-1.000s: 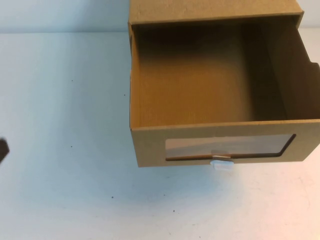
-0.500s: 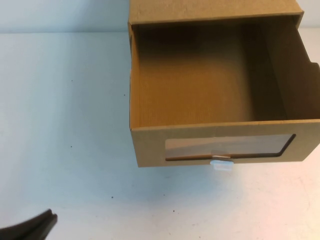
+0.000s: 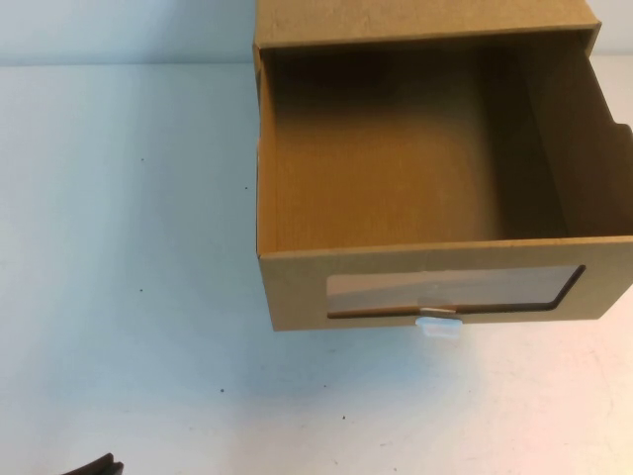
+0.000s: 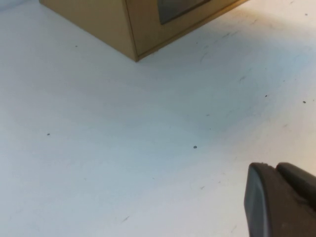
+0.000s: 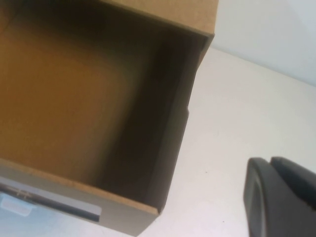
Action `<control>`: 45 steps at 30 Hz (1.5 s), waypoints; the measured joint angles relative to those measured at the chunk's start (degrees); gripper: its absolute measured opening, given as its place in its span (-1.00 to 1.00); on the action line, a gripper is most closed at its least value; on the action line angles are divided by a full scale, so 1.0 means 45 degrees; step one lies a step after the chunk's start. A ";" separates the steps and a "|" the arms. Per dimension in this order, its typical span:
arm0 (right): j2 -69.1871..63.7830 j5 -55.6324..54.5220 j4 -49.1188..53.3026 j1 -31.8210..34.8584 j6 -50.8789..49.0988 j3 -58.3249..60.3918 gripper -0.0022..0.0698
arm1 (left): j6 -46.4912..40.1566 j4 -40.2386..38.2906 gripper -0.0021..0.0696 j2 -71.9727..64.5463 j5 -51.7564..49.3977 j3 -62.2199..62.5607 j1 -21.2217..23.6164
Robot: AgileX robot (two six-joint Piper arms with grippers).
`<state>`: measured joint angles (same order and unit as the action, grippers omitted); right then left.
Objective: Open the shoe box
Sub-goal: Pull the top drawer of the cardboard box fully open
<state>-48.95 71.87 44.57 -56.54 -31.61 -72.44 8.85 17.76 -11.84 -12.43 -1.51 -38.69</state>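
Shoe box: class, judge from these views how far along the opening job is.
Done: the drawer stands pulled well out of its sleeve. In hand: nothing; the left hand is shut above the table, and the right hand is shut beside the drawer. Left: nothing visible.

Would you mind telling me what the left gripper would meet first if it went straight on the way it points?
Probably the bare table, short of the shoe box, though depth is unclear. The left gripper sits low at the near left; the right gripper hovers beside the box's right wall.
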 joint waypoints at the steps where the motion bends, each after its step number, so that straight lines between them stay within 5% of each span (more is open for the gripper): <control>1: 0.0000 0.0000 -0.0026 0.0000 0.0000 0.0000 -0.98 | 0.0000 0.0000 -0.95 0.0000 -0.0026 0.0000 0.0000; 29: -0.0195 -0.0020 -0.0655 0.0200 -0.0439 0.0376 -0.98 | 0.0039 0.0000 -0.95 0.0000 -0.0366 0.0000 0.0000; 34: 0.0233 -0.3300 -0.1224 0.3450 -0.0916 0.2356 -0.98 | 0.0039 0.0000 -0.95 0.0000 -0.0366 0.0000 0.0000; 41: 0.2650 -1.0777 -0.2010 1.0165 -0.1001 0.8001 -0.98 | 0.0039 0.0000 -0.95 0.0000 -0.0366 0.0000 0.0000; 45: 0.4422 -1.2796 -0.2218 1.2388 -0.1273 1.0840 -0.98 | 0.0039 0.0000 -0.95 0.0000 -0.0366 0.0000 0.0000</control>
<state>-29.05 14.29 34.59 -0.80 -37.34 -23.66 9.03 17.76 -11.84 -14.08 -1.51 -38.69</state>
